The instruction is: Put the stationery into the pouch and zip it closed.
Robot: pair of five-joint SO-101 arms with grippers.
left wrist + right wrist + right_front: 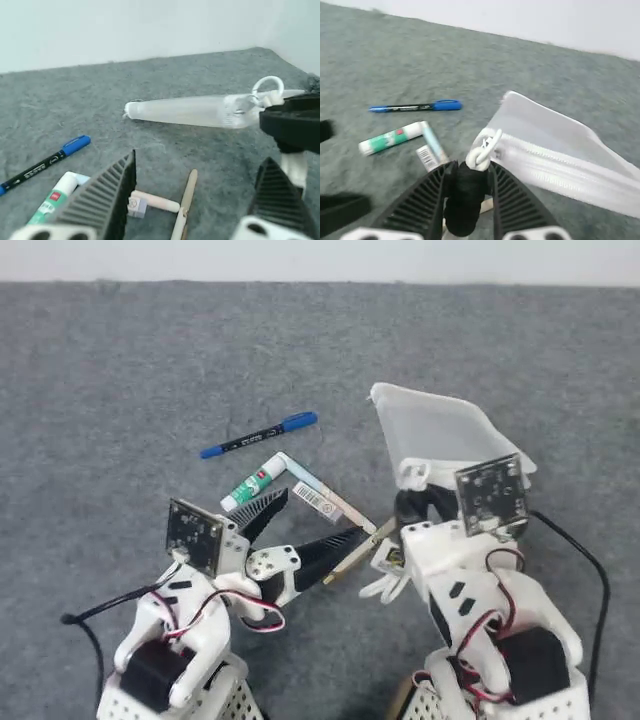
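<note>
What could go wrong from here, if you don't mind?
The left claw stands open over the pen, pencil and glue stick, which lie bunched; it may catch several or scatter them. The pouch, held at its zip end by the right claw, looks flat, so items may not enter.

Plain grey felt tabletop, pale wall behind it.

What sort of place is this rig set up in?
Probably a lab test bench: grey felt-like mat over the whole table, bare white wall behind, a translucent white zip pouch and blue-capped black marker laid out.
</note>
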